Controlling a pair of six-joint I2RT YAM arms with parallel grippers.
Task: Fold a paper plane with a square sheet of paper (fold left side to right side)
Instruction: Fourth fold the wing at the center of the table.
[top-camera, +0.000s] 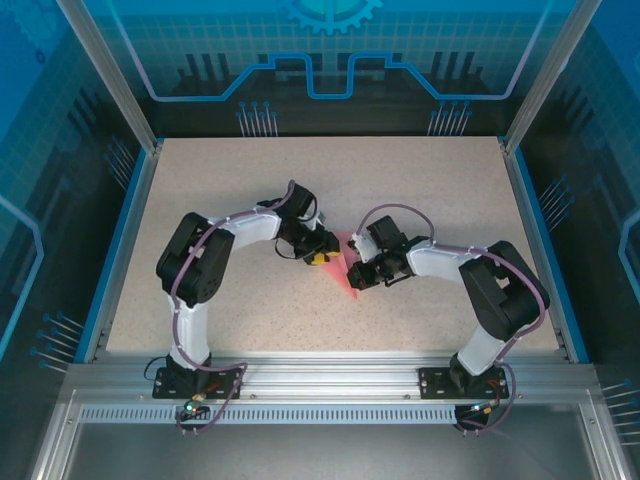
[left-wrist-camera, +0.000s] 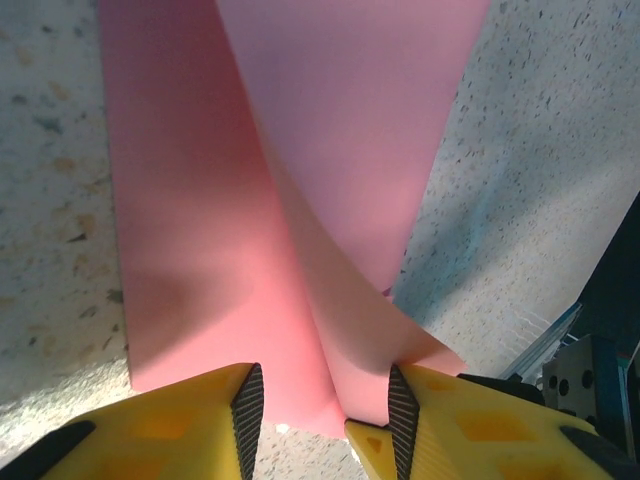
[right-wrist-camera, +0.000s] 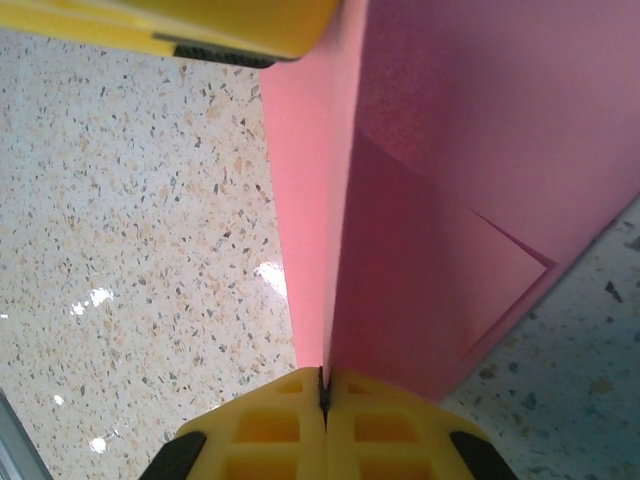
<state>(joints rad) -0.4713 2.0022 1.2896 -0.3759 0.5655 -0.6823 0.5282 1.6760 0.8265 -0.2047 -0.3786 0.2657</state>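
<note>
Paper: the pink paper (left-wrist-camera: 190, 250) sits at the middle of the surface (right-wrist-camera: 130, 220). It is partly folded, with one layer flat and another rising from it along a soft bend.
Right gripper: my right gripper (right-wrist-camera: 323, 392) is pressed fully closed on the paper's upright edge and has it pinched.
Left gripper: my left gripper (left-wrist-camera: 325, 405) stands about half open at the paper's end. The raised flap runs between the jaws and touches one pad, and I judge it is not clamped.
Step, as I judge it: bringing one side of the paper over onto the other before pressing the crease.
Risk, tearing: both grippers work the same thin paper close together, so pulling apart or twisting against my right pinch could rip it.
Risk, skewed fold: if my left jaws close while the flap sits off-centre, the crease would set crooked and the edges would not meet.
Risk, slipping: the flat layer is held by nothing on the smooth surface, so a sideways drag could slide the whole paper.
Risk, collision: my fingers are near each other over the paper and could knock together.
</note>
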